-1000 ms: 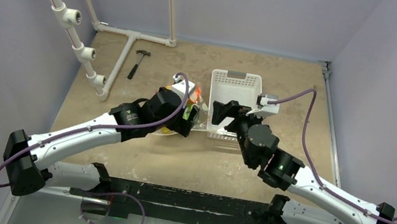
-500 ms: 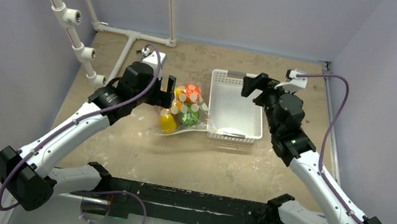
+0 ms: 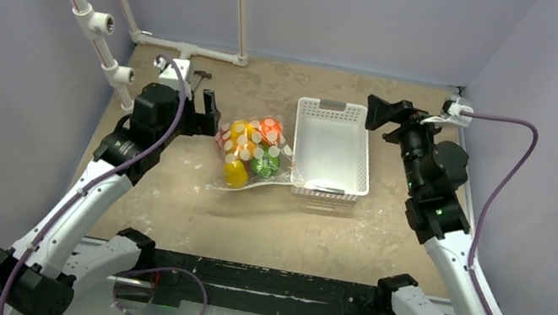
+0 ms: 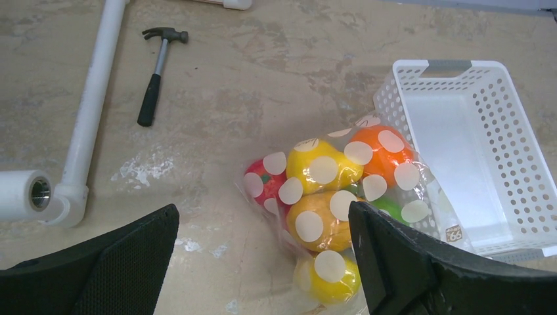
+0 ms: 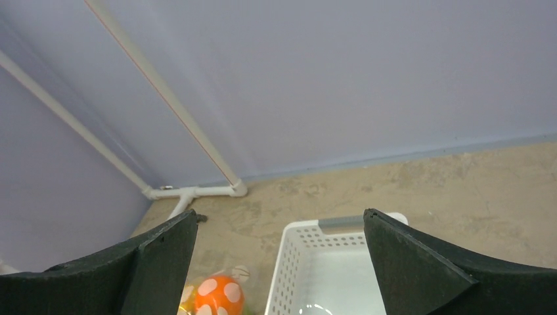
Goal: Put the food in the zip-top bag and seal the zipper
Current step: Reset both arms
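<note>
The zip-top bag [image 3: 252,156] lies on the table just left of the basket, clear with white dots. Inside it the food shows as glossy red, yellow, orange and green fruits [image 4: 326,197]. The bag's flat clear edge lies on the near side [image 3: 249,188]; the zipper's state cannot be made out. My left gripper [image 3: 210,112] hangs open to the left of the bag, nothing between its fingers [image 4: 98,262]. My right gripper [image 3: 379,110] is open and empty, raised beyond the basket's far right corner. In the right wrist view an orange fruit [image 5: 217,295] peeks in low.
A white slotted basket [image 3: 308,141] stands right of the bag, touching it, with nothing in it. A small hammer [image 4: 156,72] and white pipe fittings [image 4: 92,111] lie at the far left. Walls close the back and both sides.
Both arms have drawn back from the bag and basket, the left toward the far left, the right toward the far right. Both grippers opened a little wider. The bag with the fruits stays put.
</note>
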Motion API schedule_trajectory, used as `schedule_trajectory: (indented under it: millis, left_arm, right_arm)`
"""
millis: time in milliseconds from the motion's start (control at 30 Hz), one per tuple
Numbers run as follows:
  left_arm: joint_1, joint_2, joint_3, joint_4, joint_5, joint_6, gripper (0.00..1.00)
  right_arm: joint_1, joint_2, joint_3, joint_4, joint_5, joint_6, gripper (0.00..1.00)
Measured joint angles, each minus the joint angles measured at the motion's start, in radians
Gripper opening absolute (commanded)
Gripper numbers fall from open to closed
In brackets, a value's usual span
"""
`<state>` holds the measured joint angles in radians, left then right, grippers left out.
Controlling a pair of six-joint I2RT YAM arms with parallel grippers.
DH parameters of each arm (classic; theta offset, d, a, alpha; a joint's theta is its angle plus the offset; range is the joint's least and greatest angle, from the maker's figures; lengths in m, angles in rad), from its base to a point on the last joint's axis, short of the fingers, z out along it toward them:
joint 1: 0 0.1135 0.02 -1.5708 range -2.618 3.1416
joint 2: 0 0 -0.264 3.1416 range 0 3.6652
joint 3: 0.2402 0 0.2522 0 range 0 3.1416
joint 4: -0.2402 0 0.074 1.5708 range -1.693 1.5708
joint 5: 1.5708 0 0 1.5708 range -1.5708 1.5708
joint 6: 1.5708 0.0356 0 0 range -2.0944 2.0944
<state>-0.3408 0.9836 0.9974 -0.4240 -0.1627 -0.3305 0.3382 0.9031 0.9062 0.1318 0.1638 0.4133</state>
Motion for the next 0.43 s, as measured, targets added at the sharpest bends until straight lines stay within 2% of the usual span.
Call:
schedule_trajectory:
  millis: [167, 433]
  left_arm:
    - [0.0, -0.089, -0.066, 0.027, -0.009, 0.0, 0.99]
    - [0.0, -0.117, -0.093, 0.049, -0.008, 0.005, 0.99]
  right_arm:
    - [0.0, -0.057, -0.016, 0.043, -0.062, -0.016, 0.99]
    - [0.0, -0.046, -0.052, 0.063, -0.107, -0.029, 0.99]
